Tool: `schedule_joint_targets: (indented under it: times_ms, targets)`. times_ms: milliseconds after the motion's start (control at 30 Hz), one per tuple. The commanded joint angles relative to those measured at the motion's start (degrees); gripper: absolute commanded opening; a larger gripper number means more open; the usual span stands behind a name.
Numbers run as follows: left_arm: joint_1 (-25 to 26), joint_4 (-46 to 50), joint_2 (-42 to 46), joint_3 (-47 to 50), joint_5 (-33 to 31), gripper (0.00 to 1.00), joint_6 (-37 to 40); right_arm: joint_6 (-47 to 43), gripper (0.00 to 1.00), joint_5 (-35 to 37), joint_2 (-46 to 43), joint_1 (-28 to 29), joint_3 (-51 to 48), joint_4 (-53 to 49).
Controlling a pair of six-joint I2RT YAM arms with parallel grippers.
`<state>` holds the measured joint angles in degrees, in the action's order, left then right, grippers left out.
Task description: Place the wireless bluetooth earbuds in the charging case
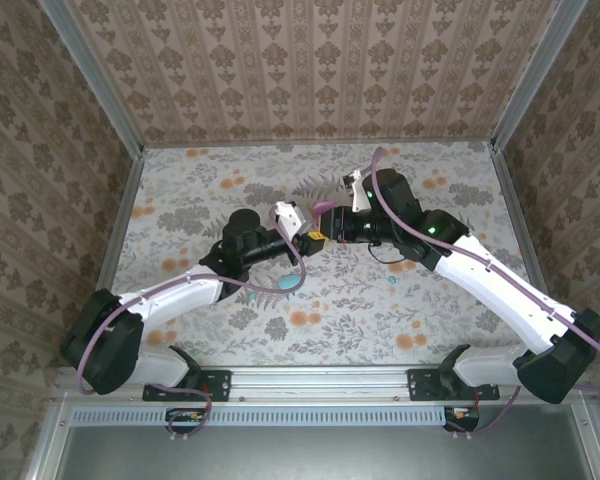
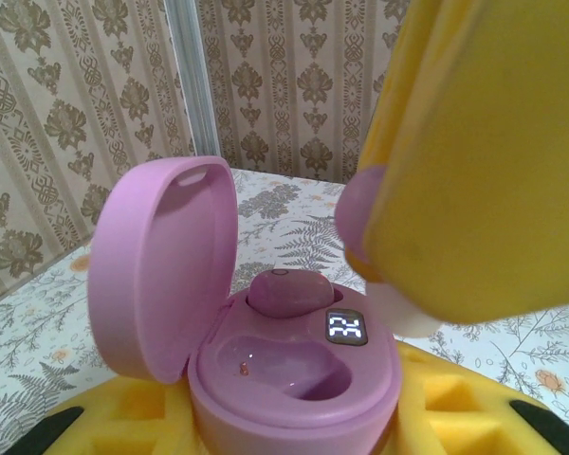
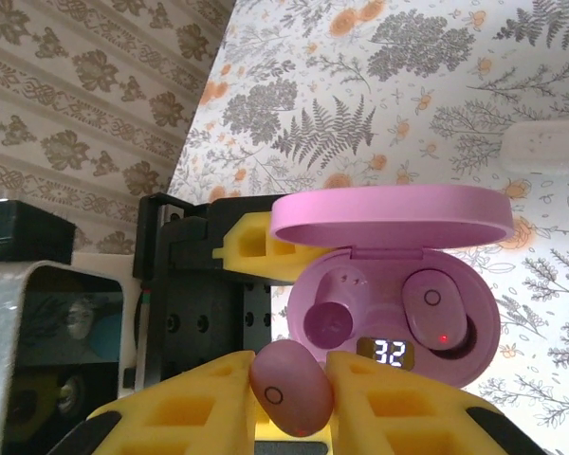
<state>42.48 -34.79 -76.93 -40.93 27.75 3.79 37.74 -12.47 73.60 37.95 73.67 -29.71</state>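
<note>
Seen from above, the place where the two wrists meet hides nearly everything, and the buds cannot be made out there. A teal object (image 1: 284, 285) lies on the tabletop (image 1: 480, 180) near the left arm, partly crossed by a cable. A much smaller teal speck (image 1: 390, 282) lies to its right. Both are too small to identify. In the left wrist view a big blurred yellow pad (image 2: 474, 161) of the right arm covers most of the bud it carries. The lit digits on the case are hard to read there (the right wrist view shows them clearly as 32).

The held earbud (image 3: 289, 387) is a glossy pink bean with a small ring mark on its face. The right jaws are clenched on it, with one yellow pad on each side. It hangs just in front of the case, close to the empty socket, and is not yet inside.

The charging case (image 3: 389, 313) is pink and rounded, with its lid (image 3: 389, 210) swung fully up. The left jaws grasp it by the base. In the right wrist view its right socket holds a second earbud (image 3: 434, 318), also pink, with a tiny red light. The left socket (image 3: 330, 327) is empty. A whitish closed case (image 3: 544, 147) lies on the tabletop well apart from the pink one, and it is blurred.
</note>
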Motion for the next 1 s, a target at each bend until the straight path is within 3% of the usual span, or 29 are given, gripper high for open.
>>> schedule_joint_targets:
  times_ms: [0,967]
  targets:
    - [0.6,-2.1,-0.2,-2.1,1.3,0.33,-1.0,-0.3,0.26,0.5,1.1,-0.1,1.5,0.8]
    - [2.3,-3.0,-0.1,-2.1,-5.4,0.33,1.6,2.4,0.26,6.2,3.5,1.6,3.4,-2.7]
